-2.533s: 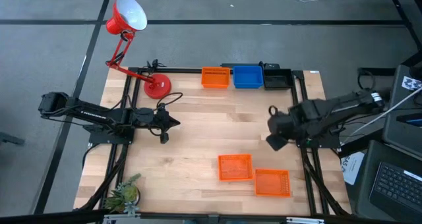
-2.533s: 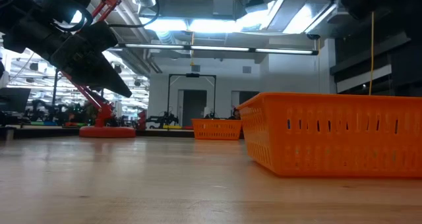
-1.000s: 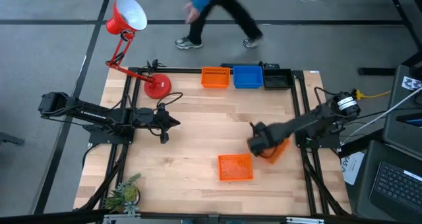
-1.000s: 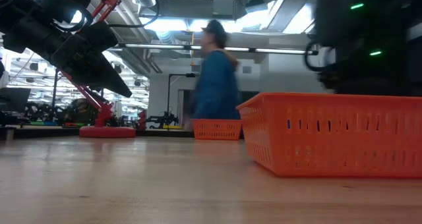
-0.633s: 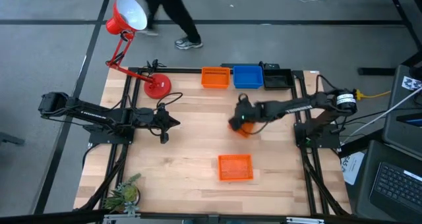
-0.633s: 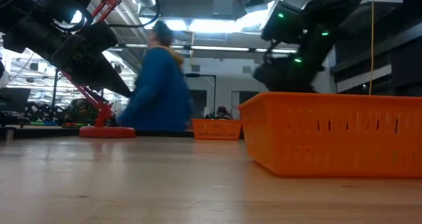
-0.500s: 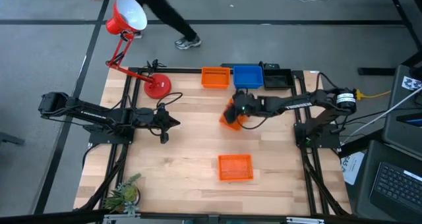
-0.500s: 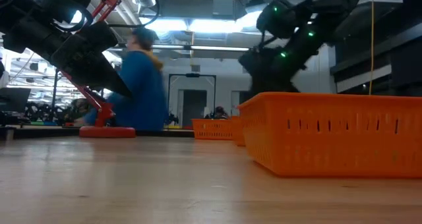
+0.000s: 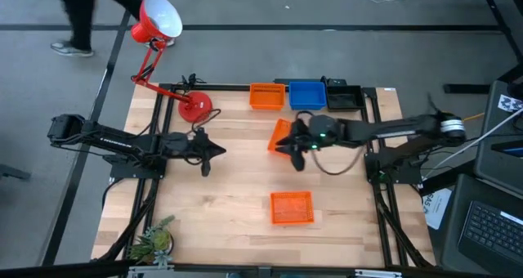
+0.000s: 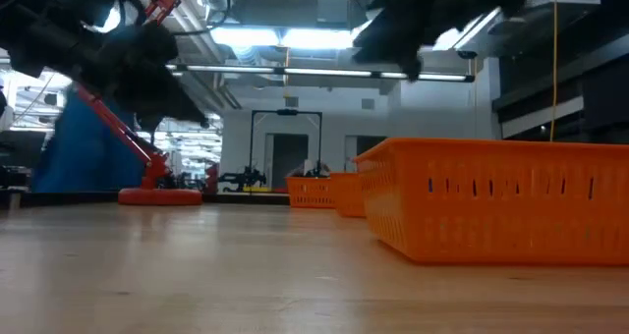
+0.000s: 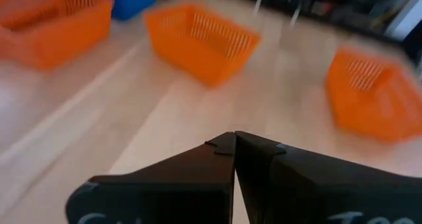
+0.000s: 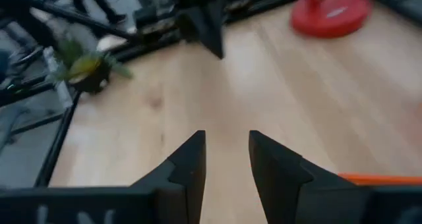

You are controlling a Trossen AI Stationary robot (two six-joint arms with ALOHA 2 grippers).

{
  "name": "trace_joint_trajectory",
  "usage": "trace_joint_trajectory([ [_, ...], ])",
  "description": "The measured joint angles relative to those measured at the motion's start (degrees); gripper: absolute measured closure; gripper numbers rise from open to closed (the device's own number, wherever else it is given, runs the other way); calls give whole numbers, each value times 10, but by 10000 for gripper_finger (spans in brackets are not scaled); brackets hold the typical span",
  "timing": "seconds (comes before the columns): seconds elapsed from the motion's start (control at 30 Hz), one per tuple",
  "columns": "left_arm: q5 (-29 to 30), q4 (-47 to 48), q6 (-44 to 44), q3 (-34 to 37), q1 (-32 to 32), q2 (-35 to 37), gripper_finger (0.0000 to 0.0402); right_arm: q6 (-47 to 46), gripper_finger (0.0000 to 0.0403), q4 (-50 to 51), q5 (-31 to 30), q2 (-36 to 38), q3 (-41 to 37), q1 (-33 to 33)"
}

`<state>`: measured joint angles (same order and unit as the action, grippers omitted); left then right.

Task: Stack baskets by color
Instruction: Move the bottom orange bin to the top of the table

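Note:
At the far edge, an orange basket (image 9: 265, 96), a blue one (image 9: 307, 96) and a black one (image 9: 343, 98) stand in a row. A second orange basket (image 9: 278, 134) (image 10: 346, 194) stands on its base just in front of that row. A third orange basket (image 9: 292, 207) (image 10: 501, 201) sits nearer the front edge. My right gripper (image 9: 292, 150) (image 12: 226, 141) hangs open above the second basket's right side, whose rim (image 12: 376, 179) shows below it; nothing is between the fingers. My left gripper (image 9: 214, 151) (image 11: 234, 141) is shut at mid-left, above the table.
A red desk lamp (image 9: 194, 106) stands at the far left corner and a small plant (image 9: 155, 239) at the near left corner. Bare wood (image 9: 237, 180) lies between the two arms. A person (image 9: 82, 8) walks on the floor beyond the far left.
My right gripper has swept from near the table's right edge toward the far edge and the left, bringing the second orange basket with it. It has then risen clear and tipped from pointing down to a slant. The basket now stands by the far row. The person walked left.

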<state>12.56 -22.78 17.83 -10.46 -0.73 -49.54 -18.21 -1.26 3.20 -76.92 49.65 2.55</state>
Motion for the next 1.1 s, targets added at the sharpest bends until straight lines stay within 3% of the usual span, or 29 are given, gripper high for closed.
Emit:
trace_joint_trajectory([
  [0.17,-1,-93,-30,0,0,0,401,-23,287,122,-130,109,-2,-62],
  [0.33,-1,-83,-48,0,0,0,401,-139,287,252,-142,127,-5,-145],
  [0.47,-2,-39,-49,0,0,0,401,-190,287,252,-141,99,-5,-226],
  [0.67,-2,1,-44,0,0,0,401,-124,287,172,-151,44,-5,-314],
  [0.93,-2,5,-44,0,0,0,401,-130,287,101,-171,-50,22,-332],
  [1.1,-2,11,-44,0,0,0,401,-99,287,158,-138,-113,99,-333],
])
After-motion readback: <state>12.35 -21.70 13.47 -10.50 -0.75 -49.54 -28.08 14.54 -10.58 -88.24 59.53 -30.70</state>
